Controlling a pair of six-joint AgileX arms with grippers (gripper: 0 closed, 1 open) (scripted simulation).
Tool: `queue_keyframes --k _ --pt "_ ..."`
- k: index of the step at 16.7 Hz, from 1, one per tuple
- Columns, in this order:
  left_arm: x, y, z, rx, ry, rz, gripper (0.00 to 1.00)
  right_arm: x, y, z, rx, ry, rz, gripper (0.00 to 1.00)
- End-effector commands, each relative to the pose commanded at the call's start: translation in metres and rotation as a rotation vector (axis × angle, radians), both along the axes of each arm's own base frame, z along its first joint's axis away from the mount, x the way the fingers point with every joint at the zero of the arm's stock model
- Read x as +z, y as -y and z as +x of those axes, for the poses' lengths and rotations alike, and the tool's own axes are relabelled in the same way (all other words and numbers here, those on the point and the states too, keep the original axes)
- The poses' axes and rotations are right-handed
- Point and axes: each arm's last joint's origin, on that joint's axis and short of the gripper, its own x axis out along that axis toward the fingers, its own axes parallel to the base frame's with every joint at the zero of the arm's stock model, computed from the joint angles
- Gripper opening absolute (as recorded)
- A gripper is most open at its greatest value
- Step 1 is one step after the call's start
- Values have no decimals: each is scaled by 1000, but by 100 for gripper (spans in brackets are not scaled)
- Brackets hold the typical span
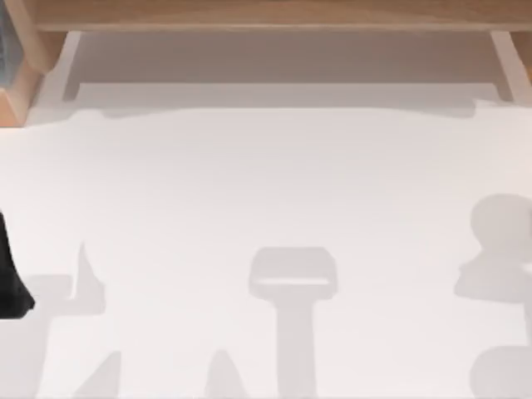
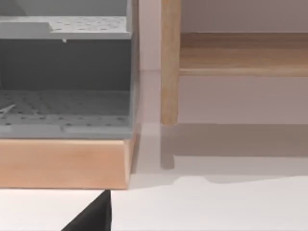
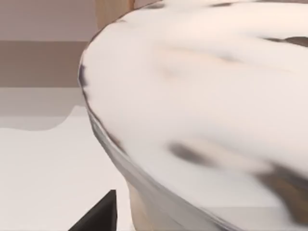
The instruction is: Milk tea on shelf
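Short of the shelf (image 1: 266,12), on its right-hand side, the milk tea (image 3: 202,96) sits close against my right gripper (image 3: 98,216). One of the shelf's wooden uprights rises just behind the cup. Whether this gripper is open or already closed on the cup I cannot tell, nor whether the cup rests on the table (image 1: 266,183) or is lifted. It probably stands near the table's right edge, where rounded shadows fall.

**Step in hand (judged):** carrying the cup to the shelf.
- Keep the cup upright, since the drink can slosh.
- Grip the wall below the lid, never the lid itself.
- Press lightly, because thin clear plastic is likely to flex.
- Clear the board's front edge before moving forward, and set down well between the side panels.

**Materials:**
- The lid is white, smooth and gently domed, with a clear glossy rim.
- Pale brown shows beneath the rim.
- The shelf is a matte light wood board on matching legs.
- The table is plain white.

My left arm (image 1: 10,278) is parked well in front of the shelf's left end. Its gripper (image 2: 91,216) faces a grey perforated rack (image 2: 65,86) on a wooden base beside the shelf. The state of this gripper is likewise undetermined.
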Motion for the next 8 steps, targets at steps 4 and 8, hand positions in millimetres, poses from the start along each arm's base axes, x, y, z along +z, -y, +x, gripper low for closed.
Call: queue_keyframes --k 4,8 --pt "0 0 0 0 0 0 100 0 0 0 0 0 0 55" --pt "0 0 0 0 0 0 100 0 0 0 0 0 0 25"
